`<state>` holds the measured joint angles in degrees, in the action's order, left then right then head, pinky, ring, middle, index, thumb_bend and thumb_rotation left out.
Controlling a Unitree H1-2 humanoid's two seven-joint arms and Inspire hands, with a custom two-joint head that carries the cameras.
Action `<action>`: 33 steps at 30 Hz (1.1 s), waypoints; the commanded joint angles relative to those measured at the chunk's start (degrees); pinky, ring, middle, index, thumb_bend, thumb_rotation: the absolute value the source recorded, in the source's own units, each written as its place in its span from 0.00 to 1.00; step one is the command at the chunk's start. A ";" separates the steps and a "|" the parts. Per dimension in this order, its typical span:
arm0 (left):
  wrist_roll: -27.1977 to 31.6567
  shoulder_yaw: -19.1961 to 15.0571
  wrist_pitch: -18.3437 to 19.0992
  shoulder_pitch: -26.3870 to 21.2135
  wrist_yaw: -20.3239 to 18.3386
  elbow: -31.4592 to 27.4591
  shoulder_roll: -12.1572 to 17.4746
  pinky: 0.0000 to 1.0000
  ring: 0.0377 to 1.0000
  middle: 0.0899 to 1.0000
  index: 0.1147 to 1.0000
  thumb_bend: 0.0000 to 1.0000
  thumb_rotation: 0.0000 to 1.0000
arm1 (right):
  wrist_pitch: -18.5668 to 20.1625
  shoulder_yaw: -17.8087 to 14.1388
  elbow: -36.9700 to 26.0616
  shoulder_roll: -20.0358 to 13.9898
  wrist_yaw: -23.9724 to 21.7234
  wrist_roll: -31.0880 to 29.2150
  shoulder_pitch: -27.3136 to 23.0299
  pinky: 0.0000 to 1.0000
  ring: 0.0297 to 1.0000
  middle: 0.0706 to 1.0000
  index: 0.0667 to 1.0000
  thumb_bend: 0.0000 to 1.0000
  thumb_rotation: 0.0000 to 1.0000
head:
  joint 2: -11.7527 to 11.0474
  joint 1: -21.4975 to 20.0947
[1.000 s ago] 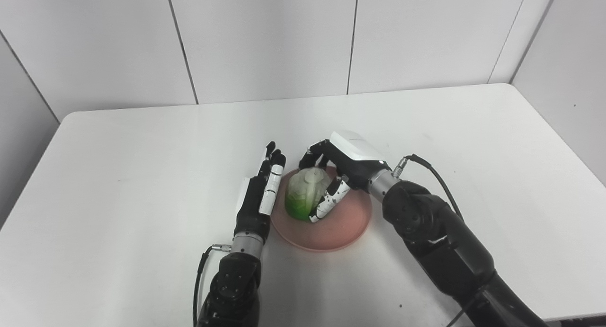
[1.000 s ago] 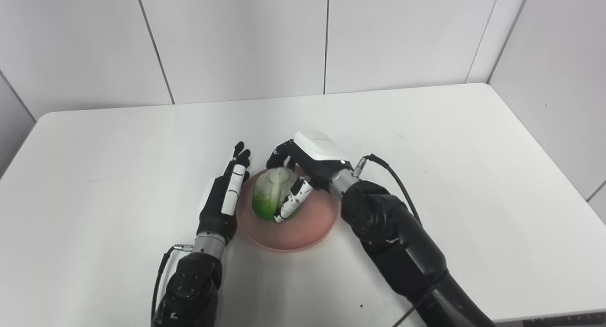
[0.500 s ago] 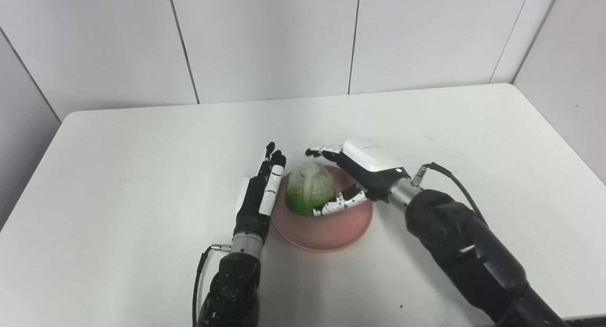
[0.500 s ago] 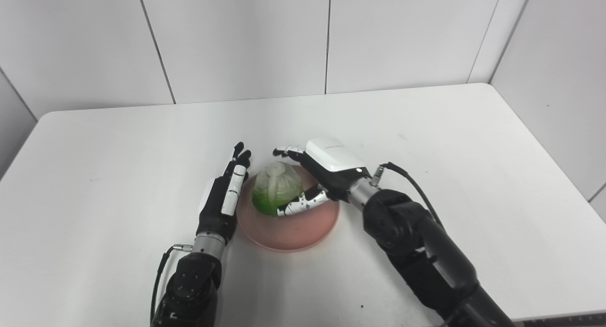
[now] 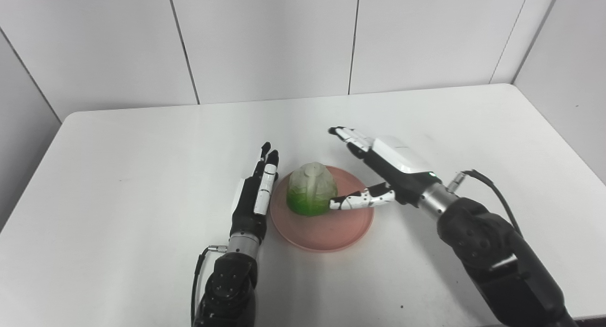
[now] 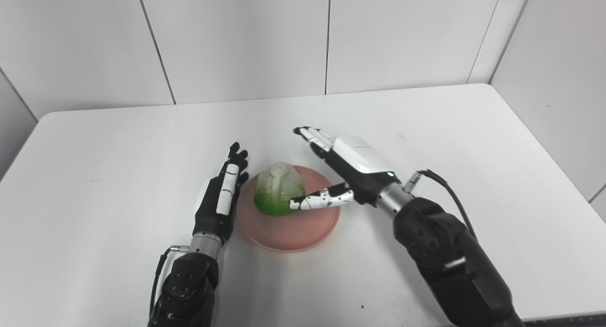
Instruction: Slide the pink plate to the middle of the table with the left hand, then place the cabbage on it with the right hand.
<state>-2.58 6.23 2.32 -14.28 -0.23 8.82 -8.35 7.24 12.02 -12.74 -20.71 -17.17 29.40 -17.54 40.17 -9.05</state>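
Pink plate on white table

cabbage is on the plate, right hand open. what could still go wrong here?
1. The right hand is open, but its thumb tip looks to be against the cabbage; pulling back sideways could tip or roll it off the plate.
2. The left hand is held on edge beside the plate's rim; a careless retreat might nudge the plate off centre.

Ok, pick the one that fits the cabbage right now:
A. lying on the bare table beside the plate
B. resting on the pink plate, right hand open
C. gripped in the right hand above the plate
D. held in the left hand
B: the cabbage sits on the pink plate, and the right hand is spread open beside it, holding nothing.
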 commanded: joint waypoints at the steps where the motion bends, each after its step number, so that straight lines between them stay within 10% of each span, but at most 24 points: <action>1: 0.31 -0.16 -1.43 -1.37 -0.42 -2.12 0.53 0.95 0.97 0.97 0.97 0.63 1.00 | -0.90 -2.61 -0.92 3.32 4.34 -2.55 -0.34 0.86 1.00 1.00 1.00 0.82 0.72 | 0.06 -0.16; 8: 2.21 -1.69 -2.43 -0.71 -1.03 -2.97 1.52 0.94 0.95 0.96 0.96 0.68 1.00 | 0.46 -8.04 2.11 12.90 11.17 -7.87 3.21 0.94 1.00 1.00 1.00 0.70 0.97 | 0.25 -0.18; 17: 5.87 -2.73 -2.23 -0.38 -3.40 -3.27 3.01 0.97 0.98 0.97 0.99 0.70 1.00 | -6.58 -13.52 7.45 22.19 15.62 -23.60 4.09 1.00 1.00 1.00 1.00 0.68 0.93 | -0.08 0.64; 33: 6.47 -2.16 -2.11 0.89 -4.54 -3.64 4.51 1.00 0.99 0.99 1.00 0.68 1.00 | -4.54 -14.14 8.51 24.77 16.07 -32.87 4.29 1.00 1.00 1.00 1.00 0.58 0.99 | 0.69 0.85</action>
<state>3.66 4.03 2.00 -12.49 -4.46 6.36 -3.58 3.64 -1.91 -2.82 3.59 -1.24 -2.49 -11.70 40.78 -8.26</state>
